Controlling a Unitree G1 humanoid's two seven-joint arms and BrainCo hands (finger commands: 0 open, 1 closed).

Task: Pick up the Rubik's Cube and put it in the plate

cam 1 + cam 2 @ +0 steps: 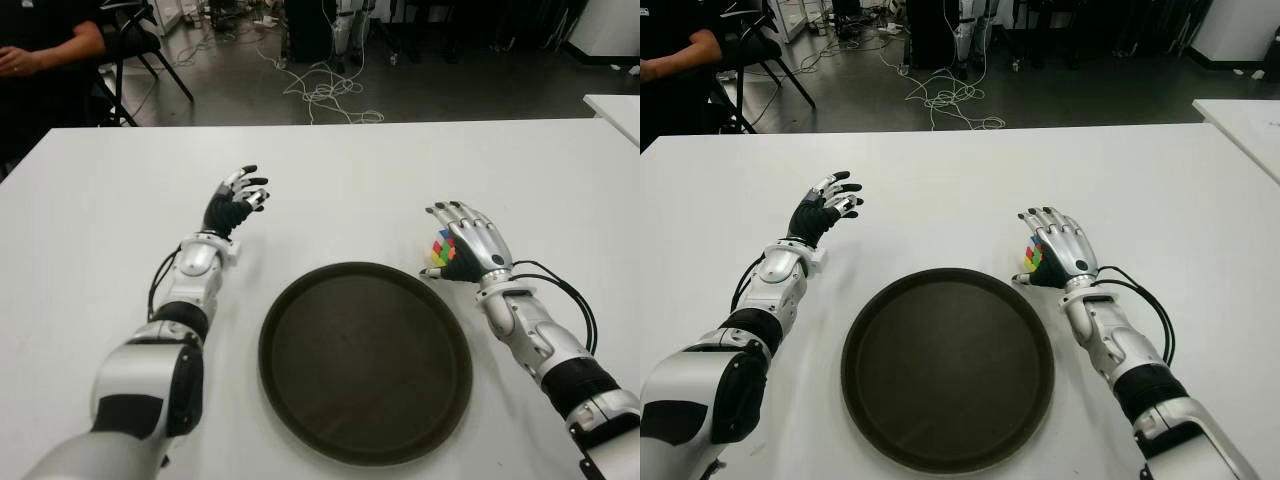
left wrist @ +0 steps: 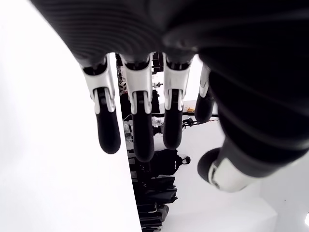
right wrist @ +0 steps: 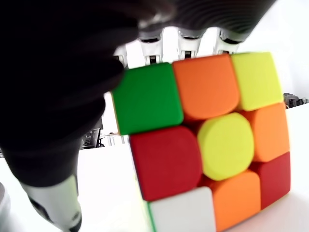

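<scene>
The plate [image 1: 365, 362] lay nearest the robot, empty, on the white bench [image 1: 90, 210], its far right rim just short of the right hand [image 1: 468, 250]. That hand was draped over the cube [image 1: 443, 248], which sat on the bench beneath the palm, just off the plate's rim. The fingers [image 1: 455, 213] pointed forward past the cube, fairly straight and open, thumb low beside it, not plainly clamping; whether the cube was truly pinched could not be told. To do this step well, the fingers probably needed to close squarely on opposite faces before any lift, or the cube might roll out. Farther off on the other side of the plate, the left hand [image 1: 236, 203] showed above the bench, fingers spread and holding nothing.
</scene>
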